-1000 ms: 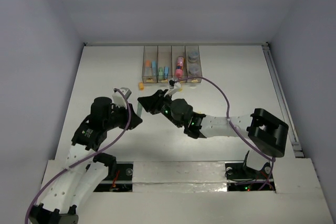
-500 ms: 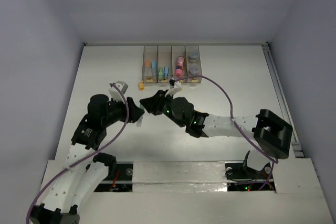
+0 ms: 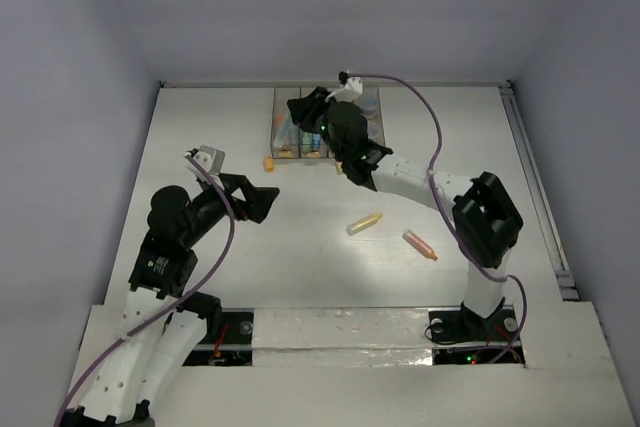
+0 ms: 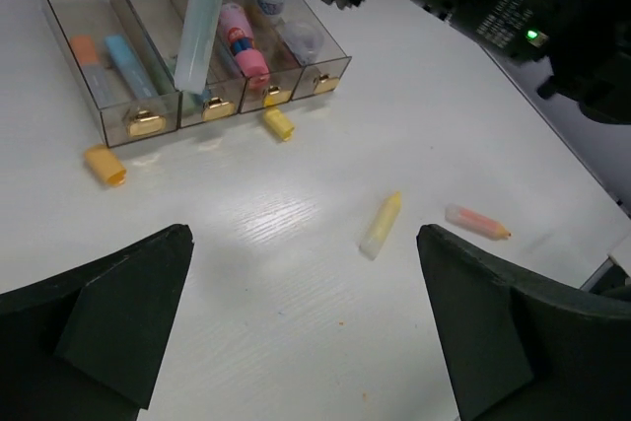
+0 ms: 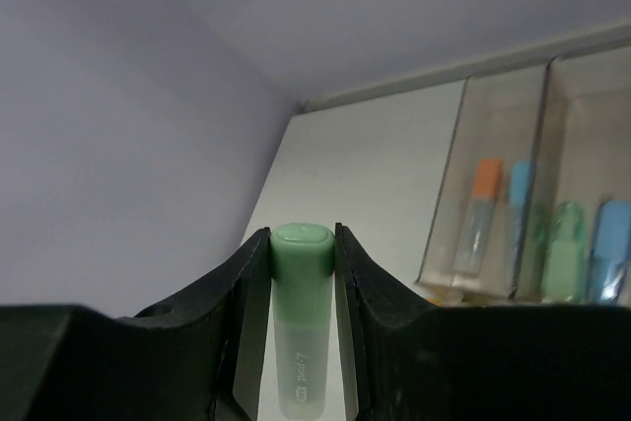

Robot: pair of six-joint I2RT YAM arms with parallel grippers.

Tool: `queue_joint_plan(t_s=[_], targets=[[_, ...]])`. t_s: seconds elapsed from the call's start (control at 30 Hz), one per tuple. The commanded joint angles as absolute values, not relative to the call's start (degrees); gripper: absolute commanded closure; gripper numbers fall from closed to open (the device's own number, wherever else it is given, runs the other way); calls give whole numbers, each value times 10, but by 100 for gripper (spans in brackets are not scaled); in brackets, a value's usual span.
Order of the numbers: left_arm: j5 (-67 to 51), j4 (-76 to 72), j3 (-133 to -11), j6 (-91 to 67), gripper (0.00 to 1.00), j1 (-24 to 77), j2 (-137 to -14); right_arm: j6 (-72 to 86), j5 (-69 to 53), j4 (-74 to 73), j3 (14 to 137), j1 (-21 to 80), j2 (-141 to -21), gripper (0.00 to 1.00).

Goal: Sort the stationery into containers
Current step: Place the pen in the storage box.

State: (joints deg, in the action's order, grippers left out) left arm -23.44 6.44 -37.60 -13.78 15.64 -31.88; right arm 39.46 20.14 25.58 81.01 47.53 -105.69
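In the right end effector [image 5: 303, 273]: a pale green marker [image 4: 202, 17], pinched between partly closed fingers, hanging upright with its lower end still above the row of 4 clear bins [image 4: 144, 123]. Apparently over the 1st bin from the left. The tip does not touch the bin floor.

Left end effector [image 4: 306, 322] spread wide, holding nothing, hovering over bare worktop [image 4: 246, 273] well apart from the bins.

Already sorted, as far as visible:
- 1st bin: an orange-capped stick [image 4: 87, 49] beside a blue marker [image 4: 126, 58].
- 2nd bin: a green stick [image 5: 564, 244] and a blue one [image 5: 611, 244], side by side.
- 3rd bin: a pink marker [image 4: 242, 41].
- 4th bin: round grey-blue pieces [image 4: 301, 38].

Loose on the worktop:
- an orange cap [image 4: 105, 165], just in front of the 1st bin.
- a yellow cap [image 4: 279, 123], just in front of the 3rd bin.
- a yellow marker [image 4: 380, 225], lying flat near the middle.
- a pink-and-orange marker [image 4: 477, 222], near the yellow one but not touching it.

Judged well past halfway: 1 piece mid-delivery, 4 pieces left to collect. Likely next: letting go of the green marker so that it drops into a bin, then fetching the loose pieces. No yellow seen in any bin so far, so no obvious home for the yellow pieces.
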Motion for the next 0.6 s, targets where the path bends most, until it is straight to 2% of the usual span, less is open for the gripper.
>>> queue_joint_plan(t_s=[0.0, 0.23, 0.4, 0.43, 0.47, 0.53, 0.57], targets=[[-214, 39, -396, -141, 1, 156, -307, 342, 193, 244, 870, 448, -1110, 100], [-200, 46, -396, -141, 1, 156, -287, 243, 171, 122, 1146, 403, -1291, 100], [-203, 43, -397, -140, 1, 156, -285, 207, 156, 51, 1280, 397, -1401, 100], [-204, 43, -398, -139, 1, 156, -286, 202, 152, 43, 1292, 397, -1410, 96], [-204, 42, -398, -139, 1, 156, -287, 200, 149, 40, 1302, 392, -1417, 86], [-203, 43, -399, -139, 1, 156, -287, 199, 140, 39, 1314, 392, -1419, 53], [-202, 42, -398, -140, 1, 156, -287, 199, 135, 39, 1313, 392, -1416, 25]])
